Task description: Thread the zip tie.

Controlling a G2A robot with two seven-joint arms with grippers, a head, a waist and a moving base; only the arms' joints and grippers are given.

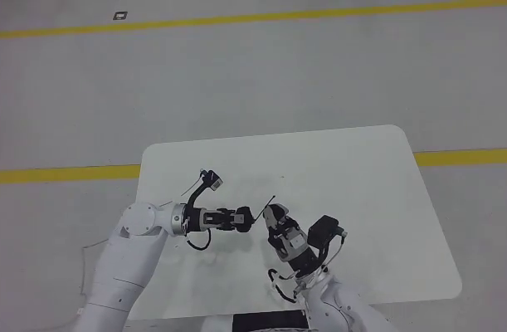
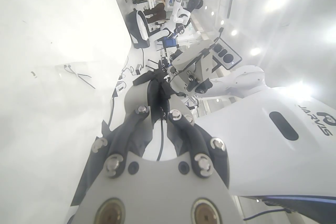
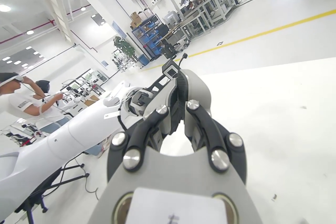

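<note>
A thin black zip tie (image 1: 265,205) is held above the white table (image 1: 361,183), between the two grippers near its front middle. My left gripper (image 1: 248,218) comes in from the left, and its fingers (image 2: 153,93) are shut on the zip tie. The black strap (image 2: 160,138) trails back between the finger links. My right gripper (image 1: 274,219) comes up from the front edge, tip to tip with the left one. It is shut on the zip tie (image 3: 181,64), whose head end (image 3: 185,55) sticks out past the fingertips. My right gripper (image 3: 179,80) faces the left arm's wrist (image 3: 140,101).
A few loose black ties (image 2: 81,76) lie on the table near its edge. Small dark specks (image 3: 303,107) dot the surface. The table's front edge (image 1: 386,300) runs close to the right arm's base. The yellow floor line (image 1: 62,174) lies beyond the table.
</note>
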